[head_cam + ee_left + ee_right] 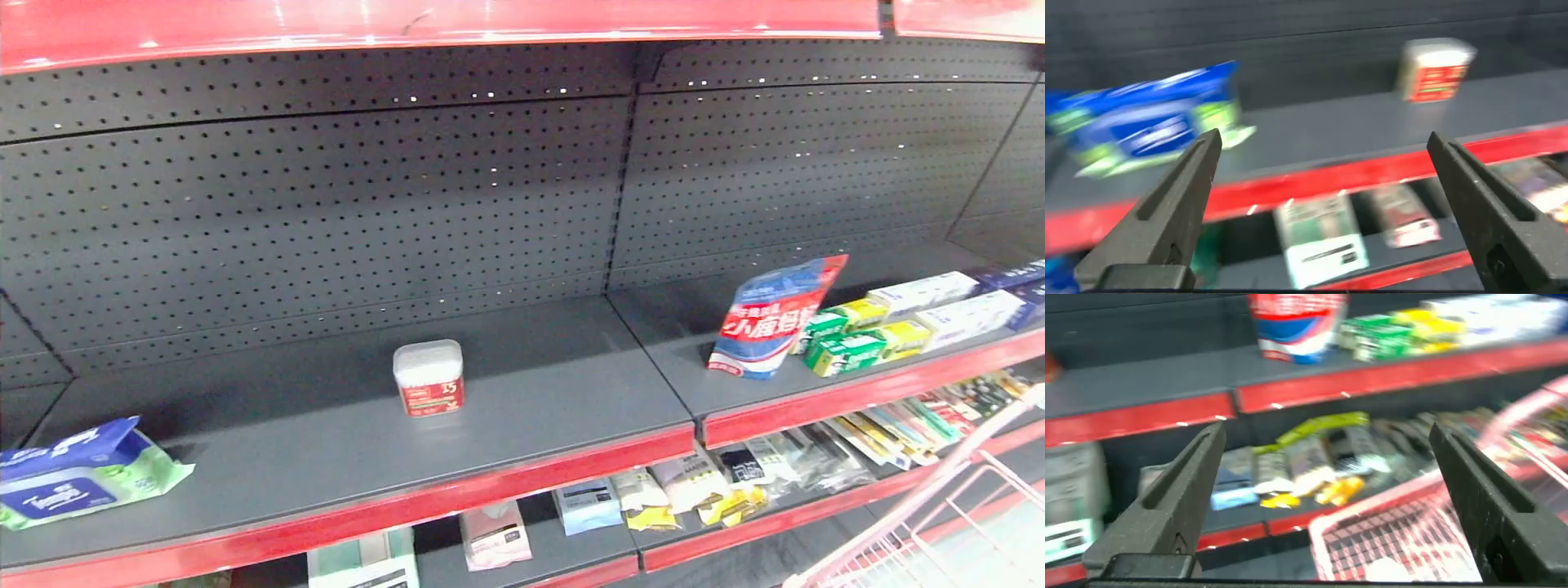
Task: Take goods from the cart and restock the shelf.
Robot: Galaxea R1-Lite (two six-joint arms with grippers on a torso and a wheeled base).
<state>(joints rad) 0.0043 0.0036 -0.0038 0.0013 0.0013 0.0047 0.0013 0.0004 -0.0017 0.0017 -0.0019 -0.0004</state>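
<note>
Noted left gripper (1323, 137) and right gripper (1327, 429) both spread wide, holding nothing. Could snag cart (1396, 539) wire on descent, or knock leaning pouch (771, 322) while stocking shelf (531, 392)

Red-white tub (428, 377) upright on grey shelf (539, 392); cart (898, 500) alongside

Beyond the left gripper (1323, 137), a wipes pack (1151, 118) and a jar (1436, 69) sit well apart. Past the right gripper (1328, 427), a tilted pouch (1294, 322) stands just beside boxes (1384, 335), and packets (1306, 469) lie nearer.
</note>
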